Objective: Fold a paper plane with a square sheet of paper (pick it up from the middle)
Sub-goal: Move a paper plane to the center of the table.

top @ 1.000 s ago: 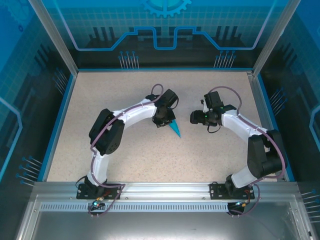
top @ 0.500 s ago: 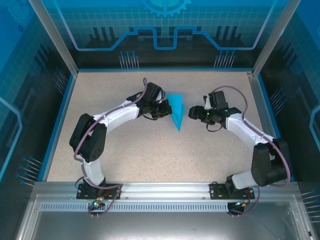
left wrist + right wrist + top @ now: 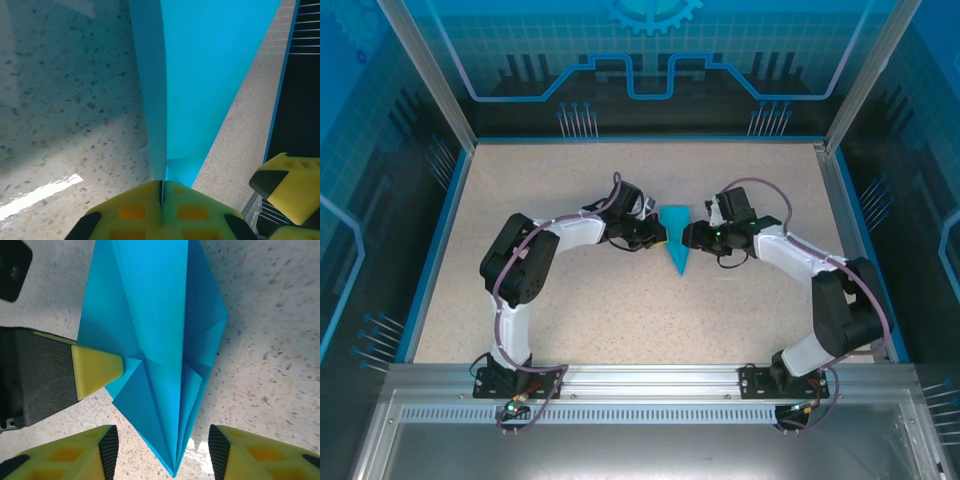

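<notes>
- The left jaws are closed tight. Their yellow fingers (image 3: 131, 210) meet on a thin upright fold of the paper plane (image 3: 210, 75) and pinch it between them.
- The right jaws stand wide apart with nothing in them. Their yellow fingers (image 3: 80, 457) sit one on each side of the plane's pointed end, clear of the paper.
- In the right wrist view, one left finger (image 3: 97, 371) touches the side edge of the paper plane (image 3: 150, 315), close to where its creases meet.
- In the left wrist view, a right finger (image 3: 292, 187) shows at the lower right, near the plane's slanted edge but apart from it.
- From above, the paper plane (image 3: 675, 238) sits between the two sets of jaws, about mid-counter. Its wide end faces the far side and its tip points toward the arm bases.
- The plane throws a shadow on the speckled counter (image 3: 570, 310). It seems slightly raised, though I cannot tell whether its tip touches.
- The left arm (image 3: 535, 265) and right arm (image 3: 820, 270) both curve inward from the near edge.
- A blue rim (image 3: 650, 138) borders the counter.
</notes>
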You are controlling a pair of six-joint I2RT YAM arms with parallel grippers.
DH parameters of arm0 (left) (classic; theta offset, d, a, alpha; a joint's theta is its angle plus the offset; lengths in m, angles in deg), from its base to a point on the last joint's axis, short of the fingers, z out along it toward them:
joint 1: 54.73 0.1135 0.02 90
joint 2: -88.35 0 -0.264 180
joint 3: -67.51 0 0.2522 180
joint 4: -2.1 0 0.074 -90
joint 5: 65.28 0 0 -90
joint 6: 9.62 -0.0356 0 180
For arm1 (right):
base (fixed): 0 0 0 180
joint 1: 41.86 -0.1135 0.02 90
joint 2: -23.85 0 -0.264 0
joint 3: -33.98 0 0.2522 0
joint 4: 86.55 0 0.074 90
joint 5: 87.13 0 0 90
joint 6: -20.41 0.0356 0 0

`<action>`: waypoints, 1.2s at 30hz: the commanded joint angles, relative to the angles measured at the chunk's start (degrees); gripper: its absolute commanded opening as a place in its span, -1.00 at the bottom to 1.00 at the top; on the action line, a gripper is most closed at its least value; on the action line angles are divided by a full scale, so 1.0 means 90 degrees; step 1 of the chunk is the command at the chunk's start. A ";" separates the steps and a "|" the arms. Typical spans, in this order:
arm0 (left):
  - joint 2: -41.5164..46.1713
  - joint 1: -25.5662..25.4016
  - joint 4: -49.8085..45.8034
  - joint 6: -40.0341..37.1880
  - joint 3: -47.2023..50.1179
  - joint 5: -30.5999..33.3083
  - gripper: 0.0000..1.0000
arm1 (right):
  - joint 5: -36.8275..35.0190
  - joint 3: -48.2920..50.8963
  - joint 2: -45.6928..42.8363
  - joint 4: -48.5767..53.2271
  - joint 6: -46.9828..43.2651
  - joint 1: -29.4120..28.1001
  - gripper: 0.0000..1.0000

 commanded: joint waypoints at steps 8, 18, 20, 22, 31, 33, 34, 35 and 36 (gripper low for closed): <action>-0.0363 0.0158 -0.0200 -0.0381 0.0062 -0.0043 -1.00 | 0.0145 -0.0747 0.0949 0.0105 -0.0112 -0.0481 -0.14; -0.0441 0.0220 -0.0423 -0.0503 0.0090 0.0180 -1.00 | -0.0546 -0.1092 0.1281 0.0629 -0.0135 -0.0684 -0.13; -0.0469 0.0216 -0.0449 -0.0512 0.0090 0.0215 -1.00 | -0.0749 -0.1163 0.1324 0.0770 -0.0124 -0.0723 -0.12; -0.0482 0.0226 -0.0461 -0.0511 0.0091 0.0232 -1.00 | -0.0756 -0.1185 0.1373 0.0796 -0.0134 -0.0741 -0.12; -0.0491 0.0227 -0.0458 -0.0499 0.0065 0.0209 -1.00 | -0.0566 -0.1419 0.1637 0.0899 -0.0289 -0.0879 -0.17; -0.0485 0.0229 -0.0463 -0.0499 0.0066 0.0198 -1.00 | -0.0523 -0.1439 0.1689 0.0904 -0.0310 -0.0883 -0.20; -0.0490 0.0236 -0.0460 -0.0499 0.0065 0.0202 -1.00 | -0.0522 -0.1459 0.1714 0.0915 -0.0304 -0.0907 -0.20; -0.0489 0.0234 -0.0459 -0.0498 0.0062 0.0197 -1.00 | -0.0516 -0.1466 0.1733 0.0924 -0.0327 -0.0900 -0.21; -0.0486 0.0233 -0.0478 -0.0501 0.0062 0.0201 -1.00 | -0.0500 -0.1480 0.1756 0.0924 -0.0329 -0.0899 -0.21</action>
